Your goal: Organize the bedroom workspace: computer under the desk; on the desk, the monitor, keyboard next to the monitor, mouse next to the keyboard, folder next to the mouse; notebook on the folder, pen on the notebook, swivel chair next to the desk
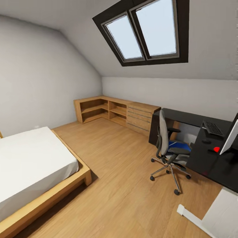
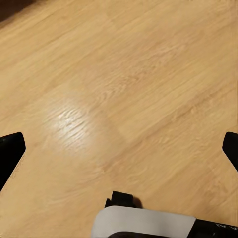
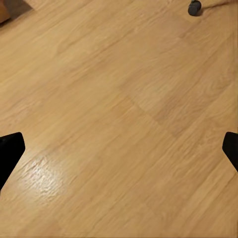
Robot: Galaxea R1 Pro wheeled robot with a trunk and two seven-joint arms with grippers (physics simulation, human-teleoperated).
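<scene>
Floorboards of light wood [image 2: 124, 89] lie closest, straight under both wrist cameras. The left tool [image 2: 119, 148] hangs over bare floor with its dark fingertips far apart at the frame's two edges, holding nothing. The right tool [image 3: 119, 148] is spread the same way, empty, with one chair castor [image 3: 194, 7] showing beyond it.

Taking the swivel chair [image 1: 167, 145] as landmark: the blue folder [image 1: 178, 146] lies flat on its seat. The black counter [image 1: 211, 158] stands just behind and beside the chair, wrapping round it. On the counter, past the chair, sit the keyboard [image 1: 213, 128], the mouse [image 1: 207, 141] and the monitor [image 1: 231, 135], seen edge-on.

Judged from the head view, the chair stands ahead and to the robot's right, well apart from both tools, so the right arm is likely the nearer one for the folder once the base closes in.
</scene>
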